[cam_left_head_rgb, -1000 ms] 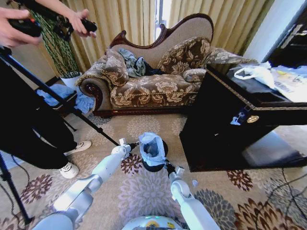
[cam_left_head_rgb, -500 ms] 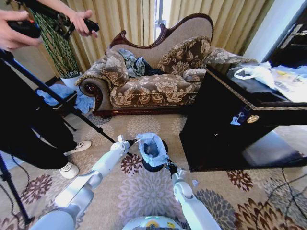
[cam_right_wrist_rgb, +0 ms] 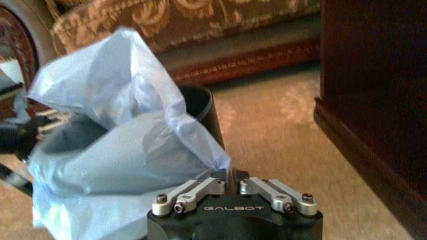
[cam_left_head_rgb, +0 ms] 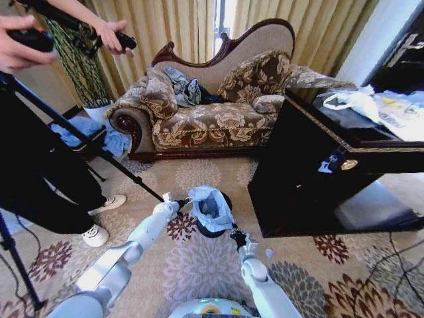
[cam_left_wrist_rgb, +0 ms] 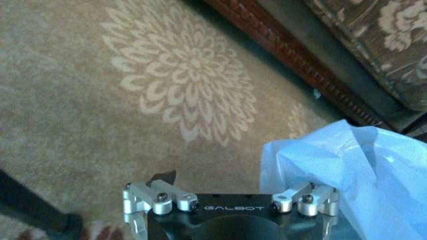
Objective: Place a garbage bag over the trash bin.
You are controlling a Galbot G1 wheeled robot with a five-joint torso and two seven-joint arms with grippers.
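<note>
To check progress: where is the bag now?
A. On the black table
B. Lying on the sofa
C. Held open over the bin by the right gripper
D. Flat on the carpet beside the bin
C: the bag hangs over the bin, with the left gripper open beside it and the right gripper pinching its edge.

- Pale blue translucent garbage bag [cam_left_head_rgb: 211, 207]
- Black trash bin [cam_right_wrist_rgb: 200, 105]
- Tan carpet [cam_left_head_rgb: 199, 265] patterned with cream and maroon flowers
- Brown floral sofa [cam_left_head_rgb: 212, 119]
- Gold curtains [cam_left_head_rgb: 165, 26]
</note>
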